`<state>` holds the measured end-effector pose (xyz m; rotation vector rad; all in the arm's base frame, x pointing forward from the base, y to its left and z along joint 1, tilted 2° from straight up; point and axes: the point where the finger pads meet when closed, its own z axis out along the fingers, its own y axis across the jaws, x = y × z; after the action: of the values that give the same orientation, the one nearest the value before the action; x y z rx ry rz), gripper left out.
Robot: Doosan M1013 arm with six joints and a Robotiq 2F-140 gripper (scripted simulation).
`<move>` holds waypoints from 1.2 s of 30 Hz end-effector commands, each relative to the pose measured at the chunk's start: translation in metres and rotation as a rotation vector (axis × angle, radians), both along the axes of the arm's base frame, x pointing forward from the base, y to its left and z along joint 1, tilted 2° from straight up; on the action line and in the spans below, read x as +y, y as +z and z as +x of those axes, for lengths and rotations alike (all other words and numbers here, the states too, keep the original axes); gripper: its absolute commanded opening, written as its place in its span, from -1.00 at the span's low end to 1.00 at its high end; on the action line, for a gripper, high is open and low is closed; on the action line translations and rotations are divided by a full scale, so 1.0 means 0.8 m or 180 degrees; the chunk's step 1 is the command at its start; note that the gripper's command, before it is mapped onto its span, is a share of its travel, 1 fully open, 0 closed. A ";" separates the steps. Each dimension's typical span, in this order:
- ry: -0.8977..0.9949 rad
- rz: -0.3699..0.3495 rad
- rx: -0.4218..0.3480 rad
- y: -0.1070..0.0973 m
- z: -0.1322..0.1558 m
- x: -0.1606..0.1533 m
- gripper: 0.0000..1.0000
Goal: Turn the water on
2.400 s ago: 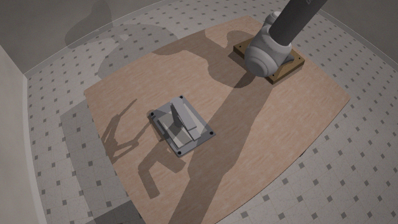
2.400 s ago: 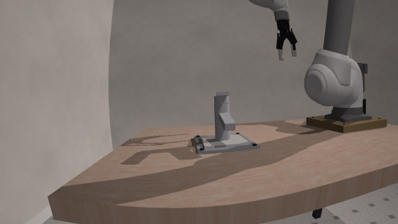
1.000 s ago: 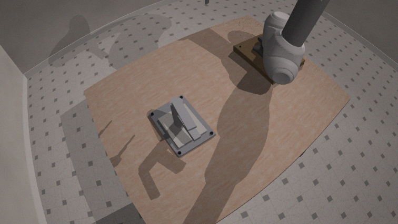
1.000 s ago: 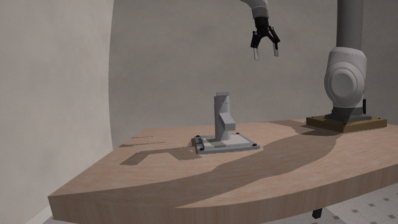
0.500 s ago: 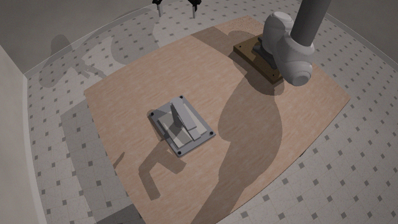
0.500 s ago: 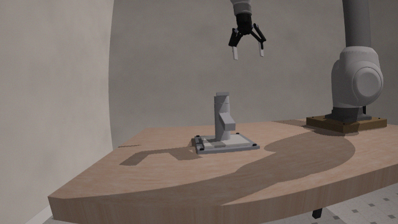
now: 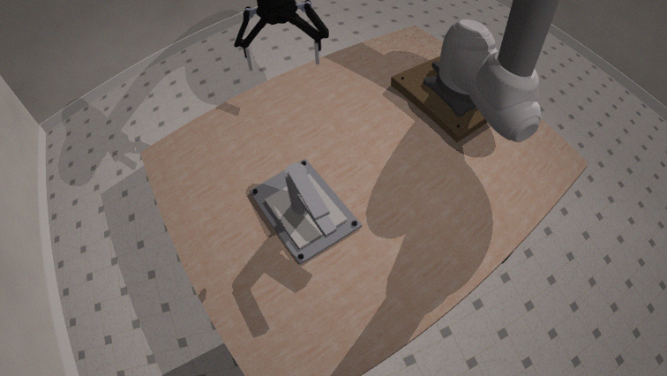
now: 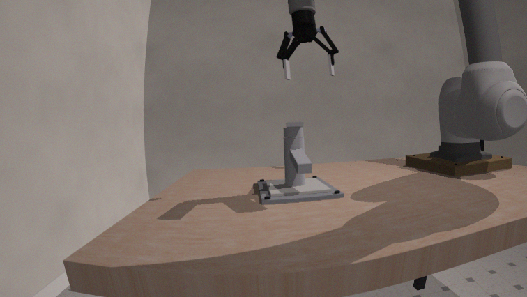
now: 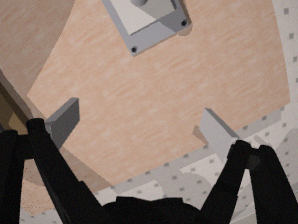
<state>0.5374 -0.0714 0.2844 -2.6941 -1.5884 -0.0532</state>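
Observation:
A grey tap [image 8: 295, 155] stands upright on a grey baseplate [image 8: 299, 192] in the middle of the wooden table. Its lever [image 8: 302, 158] is the flat bar on top of the tap. From above, the tap [image 7: 298, 195] and the plate [image 7: 303, 210] show in the top view. My gripper [image 8: 309, 72] hangs high above the tap, fingers pointing down, open wide and empty. It also shows at the top of the top view [image 7: 283, 58].
The arm's grey base [image 8: 475, 110] stands on a dark wooden block [image 8: 457, 164] at the table's far right. The table's curved front edge [image 8: 258, 272] lies near the camera. A tiled floor surrounds the table.

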 end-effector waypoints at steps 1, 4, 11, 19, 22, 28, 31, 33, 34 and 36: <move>0.0211 -0.0012 -0.0015 -0.006 0.030 0.042 1.00; 0.0368 -0.0014 -0.0019 -0.012 0.045 0.076 1.00; 0.0727 -0.0017 -0.0028 -0.025 0.072 0.158 1.00; 0.1086 -0.0018 -0.0037 -0.039 0.090 0.245 1.00; 0.1230 -0.0019 -0.0041 -0.046 0.094 0.282 1.00; 0.1452 -0.0019 -0.0046 -0.055 0.097 0.340 1.00; 0.1463 -0.0019 -0.0047 -0.056 0.097 0.343 1.00; 0.1469 -0.0019 -0.0047 -0.056 0.097 0.344 1.00; 0.1469 -0.0019 -0.0047 -0.056 0.097 0.344 1.00; 0.1469 -0.0019 -0.0047 -0.056 0.097 0.344 -1.00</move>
<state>0.6109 0.2006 0.2394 -2.2630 -2.1596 -0.0573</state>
